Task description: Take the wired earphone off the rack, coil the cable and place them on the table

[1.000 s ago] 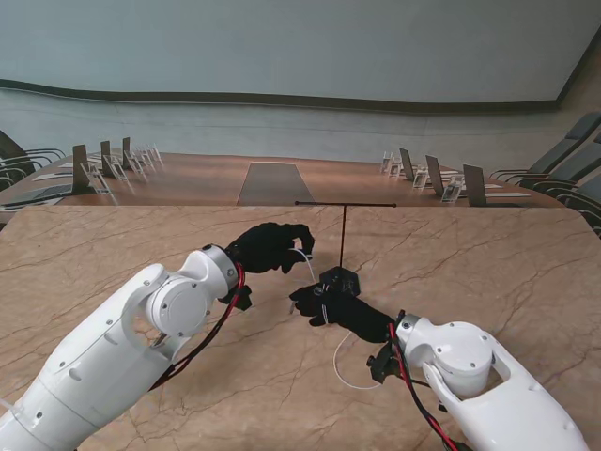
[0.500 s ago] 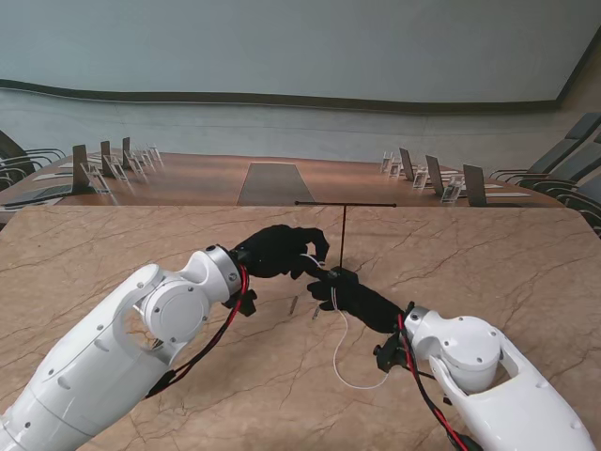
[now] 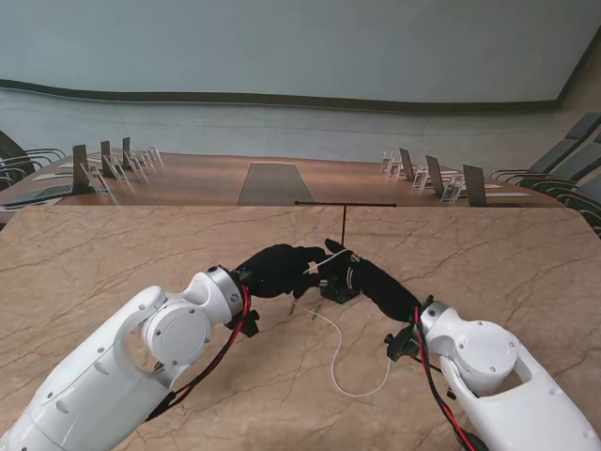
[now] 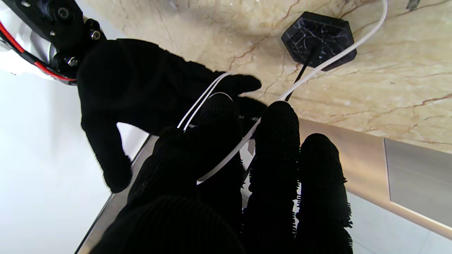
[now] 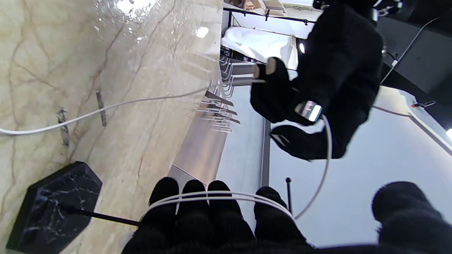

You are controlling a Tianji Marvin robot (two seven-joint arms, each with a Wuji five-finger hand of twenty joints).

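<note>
Right hand (image 3: pixel 376 279) has cable (image 3: pixel 349 376) looped round its fingers; left hand (image 3: pixel 279 270) pinches it.

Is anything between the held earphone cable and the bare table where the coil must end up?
The rack stands right beside both hands. The cable is wrapped over the right hand fingers, its end pinched by the left hand. Nearer me, the table holds only the trailing loop.

I was working in a conference room: beyond my marble-patterned table (image 3: pixel 488 254) ran a long wooden meeting table (image 3: pixel 216 178), with name placards (image 3: pixel 427 177) and office chairs (image 3: pixel 554 160) along both its sides.
</note>
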